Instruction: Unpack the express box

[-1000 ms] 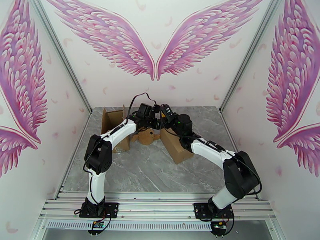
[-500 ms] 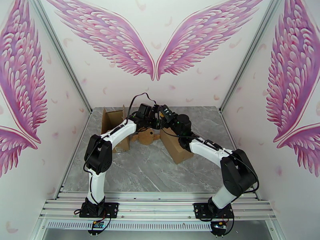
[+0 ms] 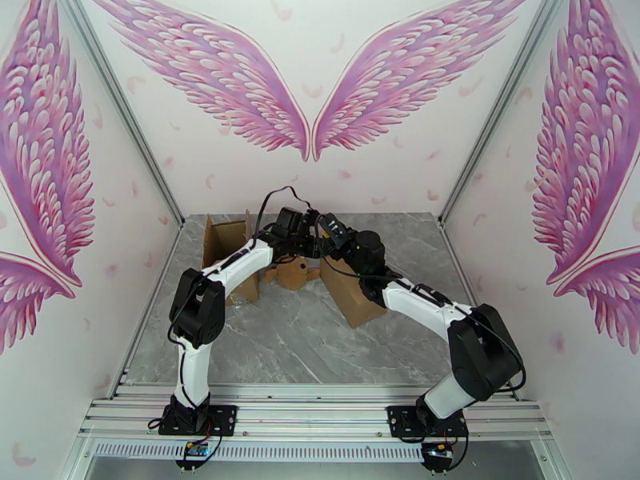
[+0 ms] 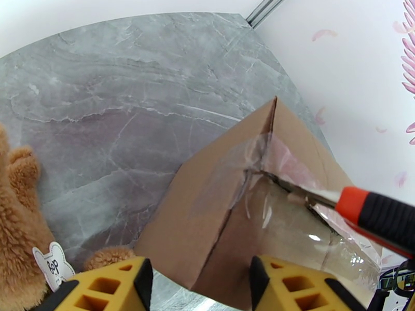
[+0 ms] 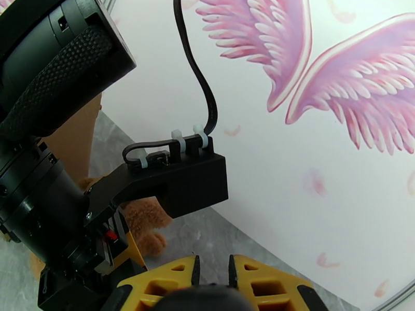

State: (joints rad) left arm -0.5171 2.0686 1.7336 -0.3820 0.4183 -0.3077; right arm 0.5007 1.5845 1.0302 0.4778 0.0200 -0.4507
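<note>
The express box (image 3: 352, 298) is a brown carton sealed with clear tape, lying tilted at mid-table. In the left wrist view the box (image 4: 207, 203) shows a wrinkled taped seam. The blade of an orange-and-black knife (image 4: 373, 216) is pushed into that seam from the right. My left gripper (image 4: 199, 278) is open, its yellow fingers (image 4: 129, 286) apart on either side of the box's near corner. My right gripper (image 5: 212, 270) is shut on the knife's black handle (image 5: 202, 299). Both grippers meet over the box's far end, the left gripper (image 3: 306, 243) beside the right gripper (image 3: 326, 234).
A brown plush toy (image 3: 292, 274) with a white tag lies just left of the box, and shows again as fur (image 4: 15, 229) in the left wrist view. An opened carton (image 3: 228, 242) stands at the back left. Walls close the table on three sides.
The right arm's wrist has edged slightly right and toward the front along the box. The left gripper's fingers have narrowed a touch.
</note>
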